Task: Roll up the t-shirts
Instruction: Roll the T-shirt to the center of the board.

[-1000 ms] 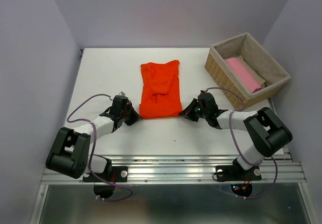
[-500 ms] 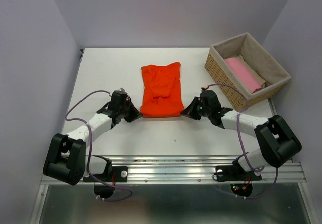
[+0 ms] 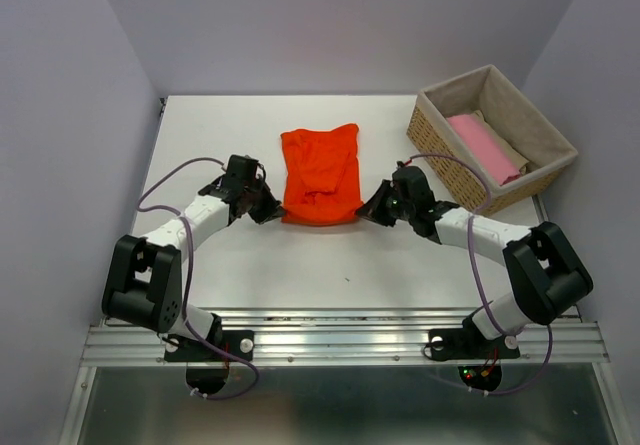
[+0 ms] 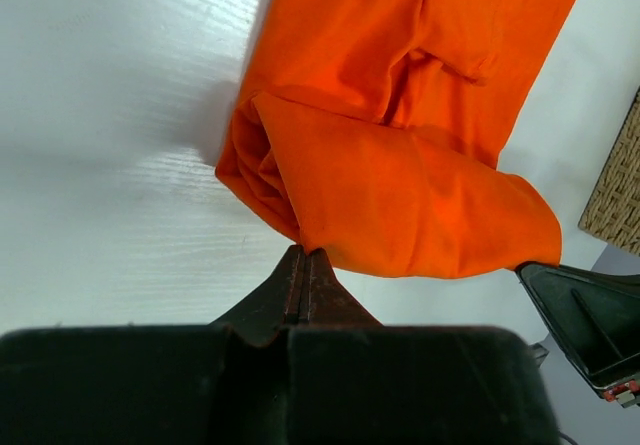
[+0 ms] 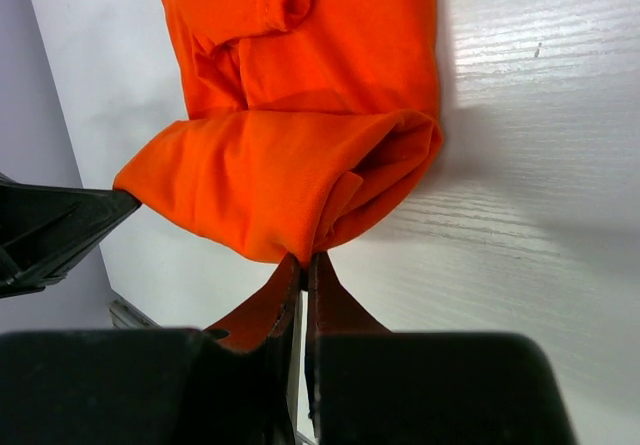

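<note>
Orange t-shirt (image 3: 320, 177) laid at centre of table (image 3: 220, 135), near hem turned over into loose first roll. Left gripper (image 4: 305, 263) and right gripper (image 5: 303, 265) pinched on roll's two ends. Cloth judged light, soft, floppy, easily unrolled; best held at both ends evenly. Pink t-shirt (image 3: 485, 147) seen in basket (image 3: 435, 155).

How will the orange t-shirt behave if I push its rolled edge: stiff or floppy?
Likely floppy: the orange t-shirt bulges in soft folds between left gripper and right gripper. Its loose roll would probably slump open if released.

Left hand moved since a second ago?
Yes. The left hand has gone farther from the front rail, carrying the shirt's near edge with it.
</note>
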